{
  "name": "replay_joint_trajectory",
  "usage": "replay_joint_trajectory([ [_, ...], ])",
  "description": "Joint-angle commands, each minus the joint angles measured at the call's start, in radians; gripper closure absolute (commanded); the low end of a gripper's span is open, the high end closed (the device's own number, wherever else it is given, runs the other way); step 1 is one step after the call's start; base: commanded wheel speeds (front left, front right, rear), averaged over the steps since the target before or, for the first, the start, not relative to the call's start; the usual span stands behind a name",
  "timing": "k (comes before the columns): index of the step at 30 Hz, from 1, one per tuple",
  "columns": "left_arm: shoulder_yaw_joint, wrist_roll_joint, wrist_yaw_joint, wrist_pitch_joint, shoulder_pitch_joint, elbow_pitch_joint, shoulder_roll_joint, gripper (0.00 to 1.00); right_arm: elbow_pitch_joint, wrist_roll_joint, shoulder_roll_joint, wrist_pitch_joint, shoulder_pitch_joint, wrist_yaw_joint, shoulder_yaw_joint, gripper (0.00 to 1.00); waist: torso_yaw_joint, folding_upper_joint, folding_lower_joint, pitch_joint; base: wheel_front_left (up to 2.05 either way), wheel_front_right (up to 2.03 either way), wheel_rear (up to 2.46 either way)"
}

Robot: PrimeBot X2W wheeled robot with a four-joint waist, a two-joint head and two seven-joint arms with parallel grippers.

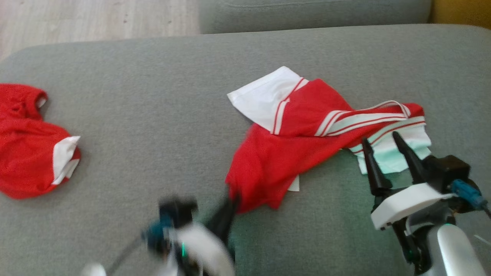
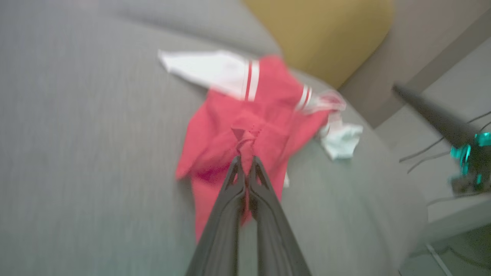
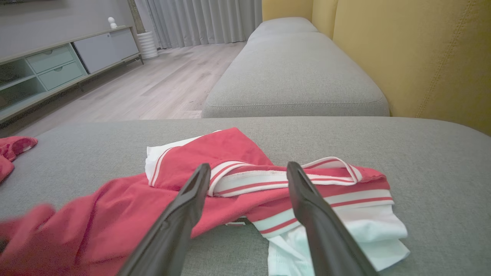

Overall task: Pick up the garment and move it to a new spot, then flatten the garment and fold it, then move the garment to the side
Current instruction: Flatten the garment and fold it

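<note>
**Left gripper pinched on the garment's near corner**

My left gripper [image 2: 246,160] is closed tight. Its two fingers are pressed together with a pucker of red cloth caught at the tips, so I judge I have the garment [image 2: 234,122] by its near lower corner. That view is blurred, and I cannot tell how deep the bite goes. A corner hold makes sense: lifted from there, the cloth should trail out rather than bunch.

My right gripper [image 1: 379,138] stands wide apart and holds nothing. It is poised just over the striped white end, probably placed to take a second corner.

The garment lies crumpled on the grey sofa cushion [image 1: 153,96], with its red body toward my left gripper and the white sleeve and striped bands running off to my right. Another red garment [image 1: 27,149] lies well apart at the far left.
</note>
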Motion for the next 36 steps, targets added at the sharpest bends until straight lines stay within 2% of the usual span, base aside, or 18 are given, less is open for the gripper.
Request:
replay_joint_trajectory([
  [1,0.004,0.003,0.017,0.050,0.028,-0.090,0.050,1.00,-0.045,0.002,0.006,-0.003,-0.007,0.008,0.010,0.00,0.011,0.0000,0.0001,0.001,0.00,0.00,0.00],
  [5,-0.051,-0.041,0.039,0.194,0.128,-0.217,0.100,1.00,-0.048,0.002,0.006,0.001,-0.008,0.008,0.004,0.00,0.028,0.0000,0.0001,0.002,0.00,0.00,0.00],
  [6,-0.060,-0.059,0.043,0.232,0.140,-0.235,0.106,0.90,-0.048,0.004,0.006,0.002,-0.010,0.008,0.007,0.00,0.031,0.0000,0.0001,0.001,0.00,0.00,0.00],
  [7,-0.065,-0.066,0.050,0.261,0.145,-0.253,0.115,0.23,-0.048,0.005,0.007,0.003,-0.011,0.008,0.010,0.00,0.033,0.0000,0.0001,-0.002,0.00,0.00,0.00],
  [8,-0.066,-0.067,0.060,0.276,0.148,-0.270,0.122,0.00,-0.048,0.007,0.007,0.003,-0.012,0.008,0.012,0.00,0.036,0.0000,0.0001,-0.003,0.00,0.00,0.00],
  [11,-0.053,-0.103,0.081,0.301,0.163,-0.314,0.117,0.00,-0.043,0.010,0.009,0.004,-0.015,0.008,0.018,0.00,0.038,0.0000,0.0001,-0.009,0.00,0.00,0.00],
  [15,0.006,-0.137,0.117,0.275,0.161,-0.382,0.097,0.00,-0.039,0.014,0.009,0.003,-0.014,0.008,0.022,0.00,0.034,0.0000,0.0001,-0.015,0.00,0.00,0.00],
  [19,0.075,-0.083,0.193,0.238,0.107,-0.424,0.098,0.00,-0.042,0.013,0.009,0.002,-0.011,0.008,0.016,0.00,0.028,0.0000,0.0001,-0.016,0.00,0.00,0.00],
  [22,0.069,0.010,0.227,0.239,0.024,-0.355,0.108,0.00,-0.049,0.010,0.009,0.005,-0.013,0.008,0.017,0.00,0.022,0.0000,0.0001,-0.006,0.00,0.00,0.00],
  [28,-0.018,0.105,0.201,0.282,-0.120,-0.078,0.076,0.00,-0.057,0.006,0.006,0.009,-0.035,0.008,0.042,0.00,-0.011,0.0000,0.0001,0.020,0.00,0.00,0.00],
  [36,-0.033,0.053,0.143,0.275,-0.177,0.117,-0.002,0.00,-0.065,0.005,0.007,0.006,-0.043,0.008,0.056,0.00,-0.041,0.0000,0.0001,0.040,0.00,0.00,0.00],
])
